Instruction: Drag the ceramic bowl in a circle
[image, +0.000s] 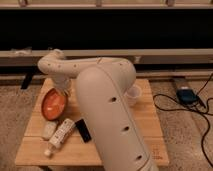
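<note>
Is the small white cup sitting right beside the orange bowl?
No, the cup stands across the table from the ceramic bowl, whose rim the tool grips.

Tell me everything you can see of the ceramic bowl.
The ceramic bowl is round, shallow and glossy, orange inside with a darker brown-red rim. It looks empty and tipped, its opening turned toward the camera. It is held up above the left side of the wooden table, just behind a small white object. The gripper, jaws shut, meets its upper right rim, seemingly pinching it.
</note>
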